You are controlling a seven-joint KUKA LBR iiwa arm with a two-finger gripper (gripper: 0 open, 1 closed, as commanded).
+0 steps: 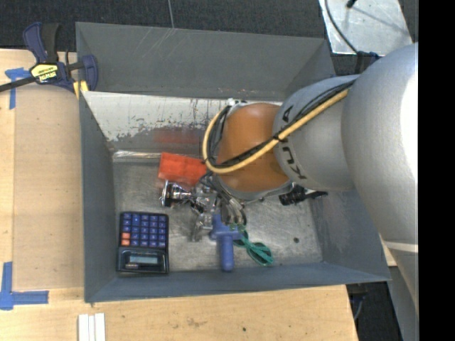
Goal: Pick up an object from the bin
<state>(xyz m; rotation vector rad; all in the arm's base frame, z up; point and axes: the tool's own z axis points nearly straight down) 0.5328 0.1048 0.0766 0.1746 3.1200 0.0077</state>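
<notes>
A calculator lay in the near left corner of the bin. To its right, a shiny metal piece sat just below an orange block. The gripper hung low over mid-floor, close beside the metal piece; whether it was open or closed could not be told. A blue piece lay with its upper end right under the gripper, its stem pointing at the near wall. A green thing lay just right of it.

calculator front-left in bin; orange block by back wall; green loop front-centre, well apart from calculator.
</notes>
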